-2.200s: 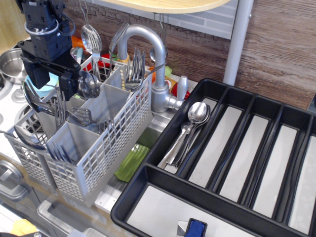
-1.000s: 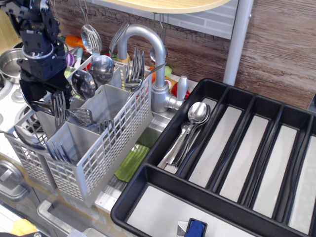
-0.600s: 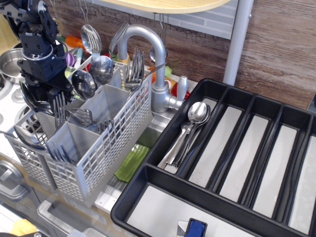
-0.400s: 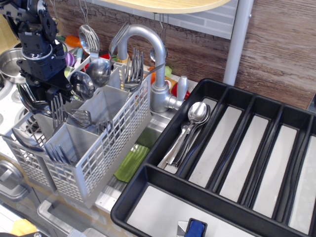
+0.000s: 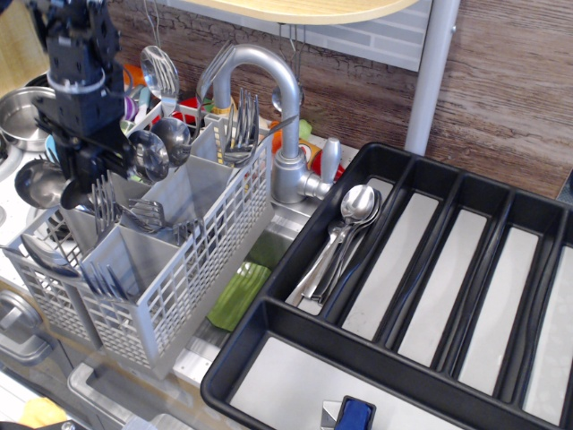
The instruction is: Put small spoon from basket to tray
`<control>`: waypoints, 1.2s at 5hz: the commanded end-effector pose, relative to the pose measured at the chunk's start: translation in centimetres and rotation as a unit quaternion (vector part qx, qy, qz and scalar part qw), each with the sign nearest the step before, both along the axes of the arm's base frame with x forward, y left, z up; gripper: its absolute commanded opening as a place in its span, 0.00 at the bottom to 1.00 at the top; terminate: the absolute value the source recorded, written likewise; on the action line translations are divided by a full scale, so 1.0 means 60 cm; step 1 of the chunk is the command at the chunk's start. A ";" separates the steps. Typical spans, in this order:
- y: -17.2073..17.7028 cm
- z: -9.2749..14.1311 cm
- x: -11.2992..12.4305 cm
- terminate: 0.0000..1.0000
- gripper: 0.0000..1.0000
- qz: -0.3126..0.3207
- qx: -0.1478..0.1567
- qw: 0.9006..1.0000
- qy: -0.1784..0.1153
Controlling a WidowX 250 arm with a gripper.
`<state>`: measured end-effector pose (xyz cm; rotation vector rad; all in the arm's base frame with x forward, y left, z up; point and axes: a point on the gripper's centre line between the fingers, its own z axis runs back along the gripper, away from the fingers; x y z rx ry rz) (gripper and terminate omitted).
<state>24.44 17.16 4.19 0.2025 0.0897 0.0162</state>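
The light-grey lattice basket (image 5: 179,269) stands at the left, full of forks (image 5: 242,125) and spoons. My black gripper (image 5: 94,175) reaches down into its far-left compartments. Its fingertips are buried among the cutlery, so I cannot tell whether they are closed on anything. Two spoon bowls (image 5: 148,157) stick up just right of the fingers. Another spoon bowl (image 5: 38,179) shows just left of them. The black tray (image 5: 269,331) fills the right side. Several spoons (image 5: 354,210) lie in its leftmost long compartment.
A chrome faucet (image 5: 269,81) arches right behind the basket, between basket and tray. A steel pot (image 5: 18,112) sits at the far left. A green object (image 5: 237,296) lies below the basket. A blue object (image 5: 355,414) lies in the tray's wide compartment. A metal post (image 5: 430,72) rises behind the tray.
The gripper swung left, dropped back among the cutlery and now sits slightly further right. The basket has shifted a little to the left. The tray spoons have not moved.
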 end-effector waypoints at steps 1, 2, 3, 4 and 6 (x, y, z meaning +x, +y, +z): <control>-0.023 0.075 0.009 0.00 0.00 0.008 0.043 0.999 0.006; -0.029 0.109 0.011 0.00 0.00 -0.003 0.061 0.998 0.030; -0.042 0.170 0.017 0.00 0.00 -0.042 0.109 0.988 0.098; -0.067 0.214 0.030 0.00 0.00 -0.072 0.133 0.978 0.144; -0.143 0.248 0.064 0.00 0.00 -0.033 0.038 0.985 0.166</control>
